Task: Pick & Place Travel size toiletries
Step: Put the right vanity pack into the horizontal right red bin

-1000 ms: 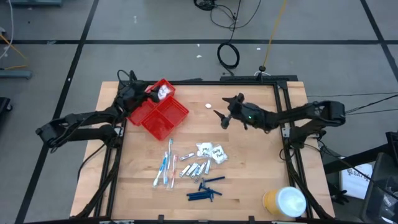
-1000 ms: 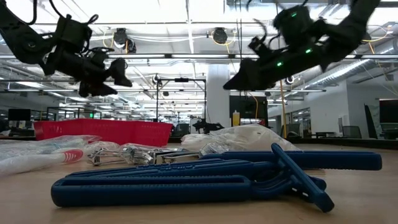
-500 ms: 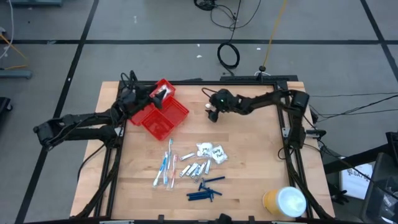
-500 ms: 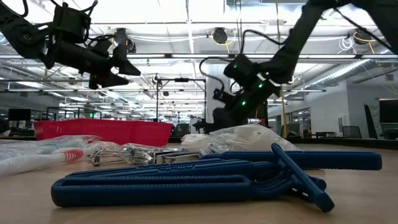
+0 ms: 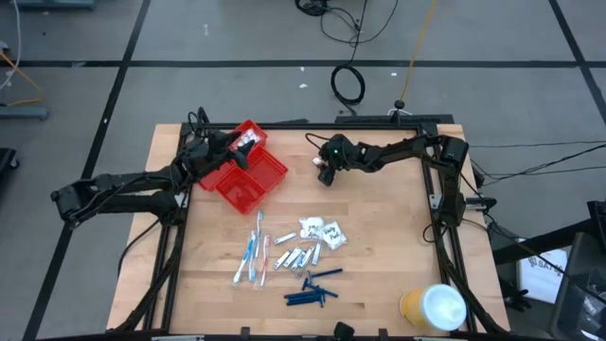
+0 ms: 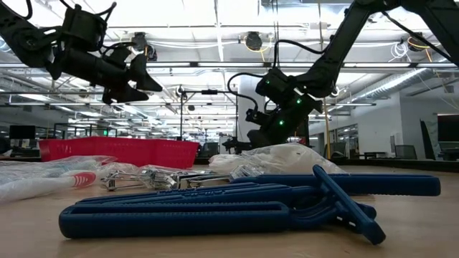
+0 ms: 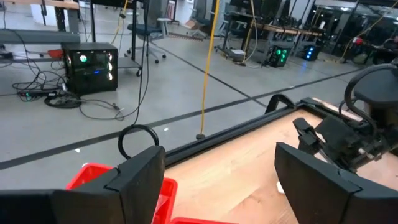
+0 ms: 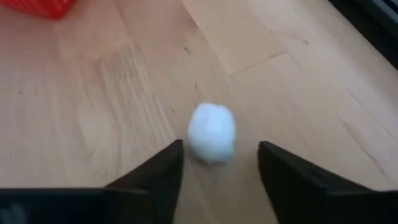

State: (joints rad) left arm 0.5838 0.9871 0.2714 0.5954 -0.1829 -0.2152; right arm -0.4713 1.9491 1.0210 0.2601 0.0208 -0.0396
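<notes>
While lower, right gripper (image 8: 214, 163) astride white ball (image 8: 211, 132)

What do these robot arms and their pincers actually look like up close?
Both are slim, dark, jointed arms with black cables looped along them. The left gripper ends in two flat, dark, wedge-shaped fingers; the right gripper has the same. A small green light glows near the right arm's wrist.

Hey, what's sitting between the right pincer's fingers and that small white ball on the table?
Nothing. The right wrist view shows the white ball just ahead of the right pincer, with only bare wooden table in between.
</notes>
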